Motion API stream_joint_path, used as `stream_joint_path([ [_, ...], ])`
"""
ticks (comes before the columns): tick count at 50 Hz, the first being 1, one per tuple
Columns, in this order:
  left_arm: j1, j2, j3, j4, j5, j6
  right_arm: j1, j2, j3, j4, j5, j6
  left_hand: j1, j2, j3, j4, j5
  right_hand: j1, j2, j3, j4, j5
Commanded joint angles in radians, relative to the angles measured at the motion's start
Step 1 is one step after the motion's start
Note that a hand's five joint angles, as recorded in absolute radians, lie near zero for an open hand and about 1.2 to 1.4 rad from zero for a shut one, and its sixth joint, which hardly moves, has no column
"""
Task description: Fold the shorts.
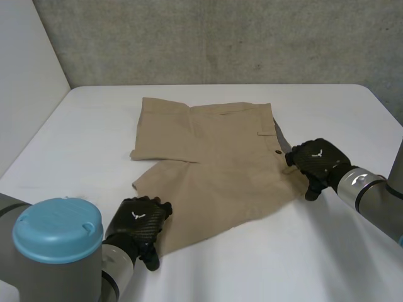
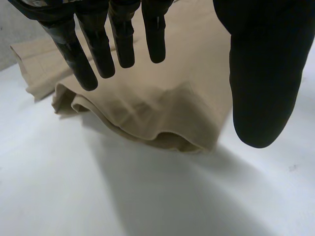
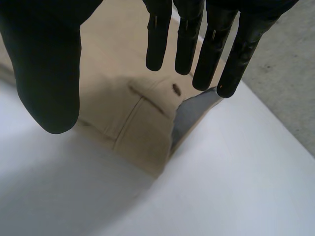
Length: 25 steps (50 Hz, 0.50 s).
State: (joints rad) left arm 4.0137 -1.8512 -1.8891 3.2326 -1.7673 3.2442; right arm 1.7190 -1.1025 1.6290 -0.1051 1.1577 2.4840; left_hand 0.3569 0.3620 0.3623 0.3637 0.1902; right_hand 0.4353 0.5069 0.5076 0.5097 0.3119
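Tan shorts (image 1: pixel 211 160) lie spread on the white table (image 1: pixel 82 126), waistband toward my right, legs toward my left. My left hand (image 1: pixel 140 221) hovers at the near leg's hem (image 2: pixel 147 128), fingers (image 2: pixel 98 49) straight and apart from the thumb, holding nothing. My right hand (image 1: pixel 318 160) is at the waistband's near corner (image 3: pixel 147 123), by the button (image 3: pixel 175 89). Its fingers (image 3: pixel 197 44) are straight above the cloth, thumb wide, nothing held. Grey lining (image 3: pixel 189 110) shows where the fly gapes.
A grey concrete wall (image 1: pixel 220 38) stands behind the table. A pale panel (image 1: pixel 25 75) rises along the table's left side. Bare table surrounds the shorts, widest at the front.
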Motion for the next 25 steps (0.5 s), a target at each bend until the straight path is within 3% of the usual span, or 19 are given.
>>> stream_joint_path([
  [1,0.001,-0.036,0.008,0.001,0.005,-0.053,-0.015,0.072,-0.018,-0.010,-0.027,-0.046,0.109,0.104,0.104,0.102,0.101,0.205,0.133,0.132,0.130,0.153],
  [25,0.008,-0.080,0.021,0.055,0.002,-0.063,-0.021,0.133,-0.051,-0.082,-0.019,-0.063,0.444,0.438,0.438,0.437,0.436,0.545,0.473,0.473,0.470,0.494],
])
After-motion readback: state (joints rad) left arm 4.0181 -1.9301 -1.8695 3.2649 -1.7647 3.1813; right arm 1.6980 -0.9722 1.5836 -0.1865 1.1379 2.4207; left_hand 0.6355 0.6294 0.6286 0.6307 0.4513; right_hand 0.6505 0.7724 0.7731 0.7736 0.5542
